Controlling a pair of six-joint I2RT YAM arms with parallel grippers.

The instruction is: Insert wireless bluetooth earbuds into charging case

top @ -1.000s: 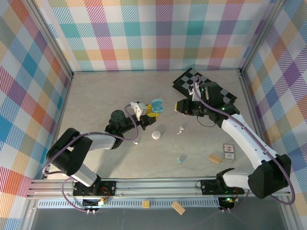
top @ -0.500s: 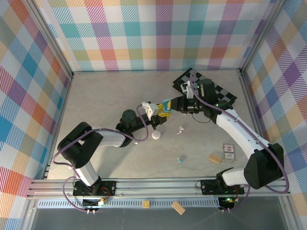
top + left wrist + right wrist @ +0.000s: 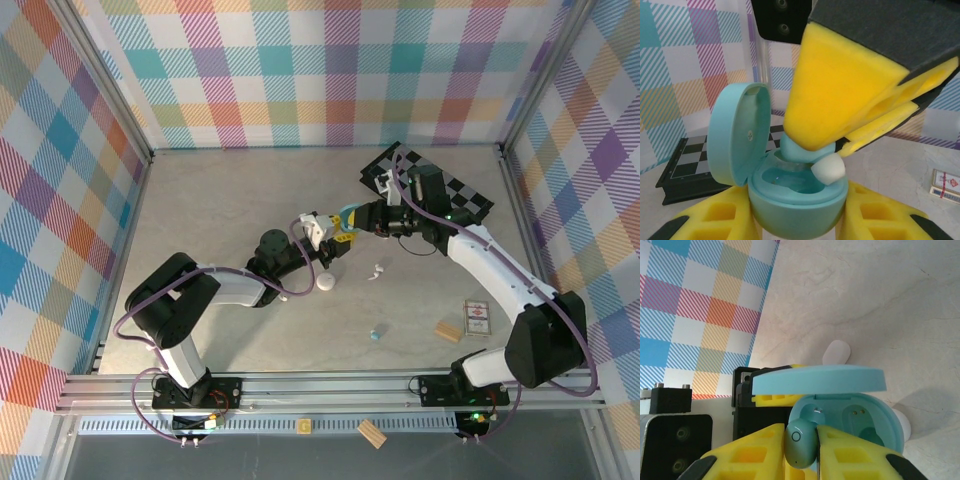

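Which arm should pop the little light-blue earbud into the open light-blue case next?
Probably the right arm. The right gripper pinches the small light-blue earbud just above a socket of the open light-blue oval charging case, while the left gripper is busy clamping that case.

L gripper (image 3: 328, 240) & R gripper (image 3: 356, 222) both at teal case (image 3: 346, 212), white earbud (image 3: 377, 268) just beside

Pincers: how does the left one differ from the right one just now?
The left pincer grips the open teal charging case; the right pincer pinches a tiny teal earbud above its cavity. The left's pads stand wider apart than the right's. Both have yellow pads.
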